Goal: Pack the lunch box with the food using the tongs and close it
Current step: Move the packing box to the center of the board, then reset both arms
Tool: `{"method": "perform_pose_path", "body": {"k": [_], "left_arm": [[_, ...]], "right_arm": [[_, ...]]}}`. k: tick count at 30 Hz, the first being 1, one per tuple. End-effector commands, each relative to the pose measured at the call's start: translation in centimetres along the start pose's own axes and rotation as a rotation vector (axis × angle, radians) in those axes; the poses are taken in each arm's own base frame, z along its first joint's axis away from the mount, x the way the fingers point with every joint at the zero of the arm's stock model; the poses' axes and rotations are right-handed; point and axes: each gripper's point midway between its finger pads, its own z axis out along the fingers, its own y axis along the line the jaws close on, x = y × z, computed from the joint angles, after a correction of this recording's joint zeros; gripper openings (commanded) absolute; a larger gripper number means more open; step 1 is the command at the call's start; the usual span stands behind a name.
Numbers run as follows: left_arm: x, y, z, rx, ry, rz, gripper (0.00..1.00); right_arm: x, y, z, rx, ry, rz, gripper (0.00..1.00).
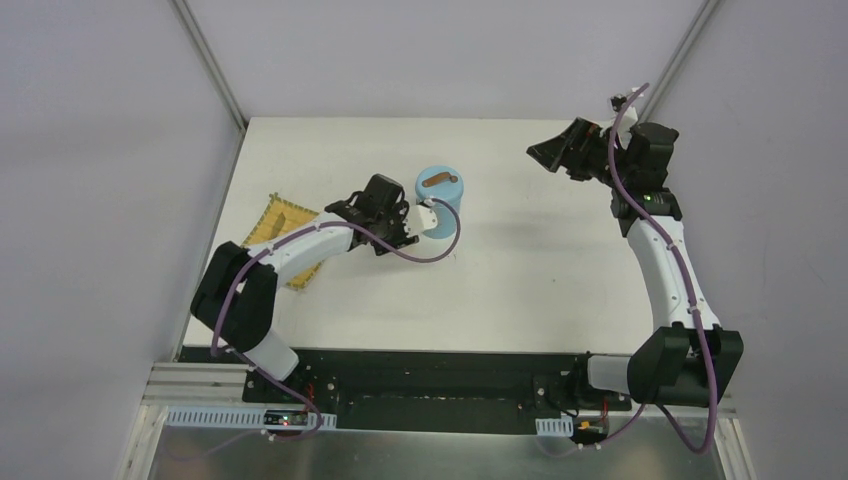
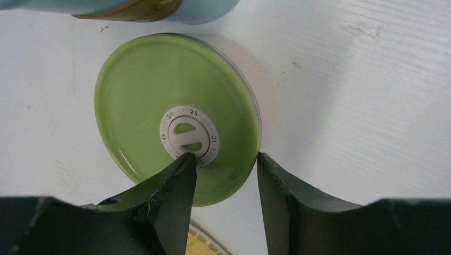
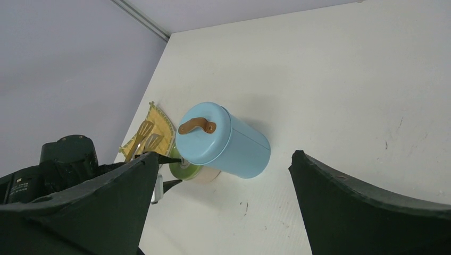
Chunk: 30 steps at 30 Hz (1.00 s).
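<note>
My left tool, jaws apart, straddles the rim of the olive-green lid, one finger over its white centre dial. The lid sits just beside the light-blue cylinder. My right tool hangs wide open, well apart.

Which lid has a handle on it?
The blue lid on the tall cylinder, with its brown handle. The green lid has just a white dial.

Light-blue cylinder beside green lid, maybe in contact; table open rightward
</note>
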Motion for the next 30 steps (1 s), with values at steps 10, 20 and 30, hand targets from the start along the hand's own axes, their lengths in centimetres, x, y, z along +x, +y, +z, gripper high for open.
{"method": "perform_pose_path", "body": {"k": [10, 20, 30], "left_arm": [[-1.6, 3.9, -1.4, -0.048, -0.054, -0.169, 0.58], [-4.9, 6.7, -13.7, -0.028, -0.23, -0.517, 0.99], [1.1, 11.5, -22.6, -0.052, 0.034, -0.989, 0.99]], "right_arm": [[-0.7, 0.9, -1.2, -0.011, -0.022, -0.063, 0.99], [0.3, -0.2, -0.8, 0.005, 0.066, -0.052, 0.98], [2.0, -3.8, 0.0, 0.095, 0.271, -0.042, 0.98]]}}
